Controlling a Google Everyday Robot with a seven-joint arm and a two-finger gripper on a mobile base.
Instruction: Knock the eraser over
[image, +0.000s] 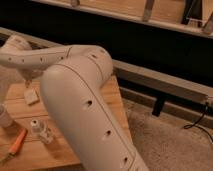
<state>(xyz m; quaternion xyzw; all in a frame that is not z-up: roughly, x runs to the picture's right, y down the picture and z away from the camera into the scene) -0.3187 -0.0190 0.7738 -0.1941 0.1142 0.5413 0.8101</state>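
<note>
Eraser (31, 95) lies near worktop (116, 102) far left edge; hand (29, 81) well above it, grip state unreadable. Bottle (41, 131) near front edge.

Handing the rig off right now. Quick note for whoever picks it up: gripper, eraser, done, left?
Gripper: at the end of the arm, which reaches across to the far left of the wooden table; it hangs well above the eraser.
Eraser: pale block near the table's far left edge; whether it stands or lies flat cannot be told.
Also on the table: small clear bottle, orange item at the near left.
Done: approach to the eraser.
Left: push the eraser over and confirm it tipped.
</note>
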